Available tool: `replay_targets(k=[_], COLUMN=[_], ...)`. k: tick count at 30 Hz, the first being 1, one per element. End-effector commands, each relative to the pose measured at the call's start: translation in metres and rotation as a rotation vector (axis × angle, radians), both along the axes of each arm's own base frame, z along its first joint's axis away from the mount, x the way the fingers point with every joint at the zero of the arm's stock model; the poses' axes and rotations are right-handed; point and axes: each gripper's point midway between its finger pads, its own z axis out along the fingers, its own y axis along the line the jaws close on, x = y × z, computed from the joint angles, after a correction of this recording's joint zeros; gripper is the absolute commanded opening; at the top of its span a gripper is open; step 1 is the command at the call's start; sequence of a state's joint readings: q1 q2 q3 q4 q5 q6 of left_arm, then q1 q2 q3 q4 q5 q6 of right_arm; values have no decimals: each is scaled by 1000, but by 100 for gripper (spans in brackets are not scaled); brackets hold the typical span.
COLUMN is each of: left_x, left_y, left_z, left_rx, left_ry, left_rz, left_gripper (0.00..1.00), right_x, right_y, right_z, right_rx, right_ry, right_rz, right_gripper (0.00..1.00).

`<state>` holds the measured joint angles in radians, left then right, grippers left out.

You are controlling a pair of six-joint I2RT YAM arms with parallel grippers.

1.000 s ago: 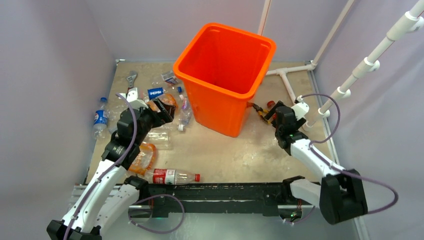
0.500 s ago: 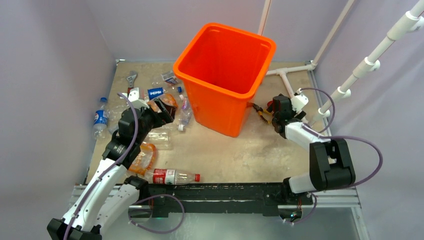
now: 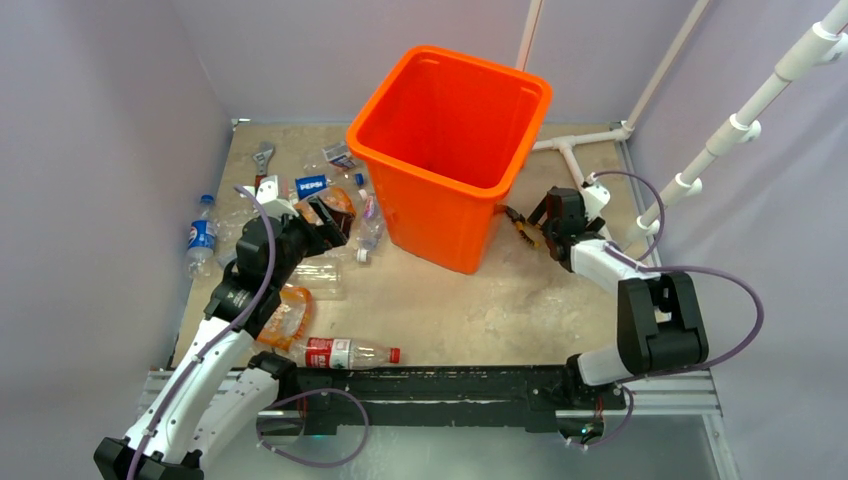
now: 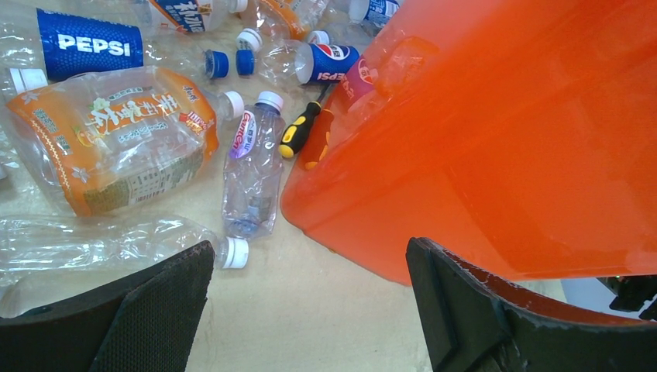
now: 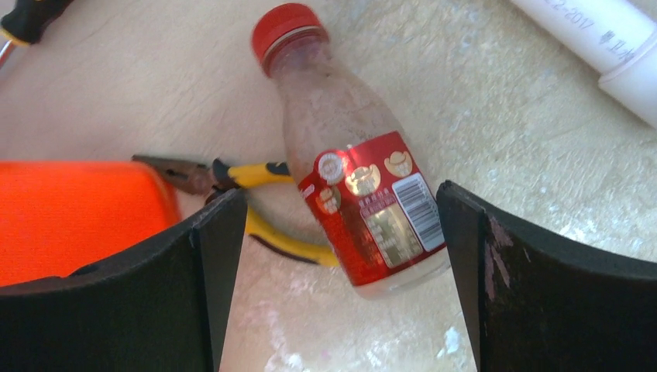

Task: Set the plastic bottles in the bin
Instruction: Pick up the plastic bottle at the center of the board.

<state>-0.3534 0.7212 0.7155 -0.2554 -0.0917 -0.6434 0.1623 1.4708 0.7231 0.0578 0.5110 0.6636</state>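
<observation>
Right gripper [image 5: 341, 201]: spread wide either side of red-capped bottle [image 5: 364, 194]; pliers [image 5: 263, 174] and bin [image 5: 77, 209] just beside, white pipe [image 5: 596, 31] beyond. Left gripper [image 4: 310, 256]: spread, empty; ahead, small clear bottle [image 4: 252, 174], screwdriver [image 4: 298, 132] against bin; orange-label bottle [image 4: 116, 147] leftward.

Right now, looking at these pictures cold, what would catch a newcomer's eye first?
The big orange bin stands at the middle back of the table, dwarfing the rest. Crushed plastic bottles lie scattered to its left near the open left gripper. On its right, the open right gripper hovers over a red-capped bottle lying beside yellow-handled pliers.
</observation>
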Motion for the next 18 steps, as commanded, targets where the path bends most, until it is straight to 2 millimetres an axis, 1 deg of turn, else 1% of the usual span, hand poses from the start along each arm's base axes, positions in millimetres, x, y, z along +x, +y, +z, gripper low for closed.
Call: replay_targets(k=[1,4,6,12,15,18], left_x=[1,1,1,0,0,-1], left_y=[-1,-2,-2,-1,-1,0], left_z=[11,10,10,10,9,10], left_rx=[-24,-28,-29,-24,-21,-22], left_ry=[-35,-35,-34,-32,-30,-31], left_rz=[-4,-10,-11,-7,-7,-5], left_gripper=[95,94,95,95,95,95], right_x=[3,0,-2,-2,-2,-2], right_y=[15,11,10,6,5,5], right_z=[19,12,3,-16,-20,-19], right_rx=[51,23,19,39,54,59], right_ry=[-36,-10,22,68,74,69], right_rz=[76,72,68,51,51,55], right_gripper=[94,94,94,95,93,89])
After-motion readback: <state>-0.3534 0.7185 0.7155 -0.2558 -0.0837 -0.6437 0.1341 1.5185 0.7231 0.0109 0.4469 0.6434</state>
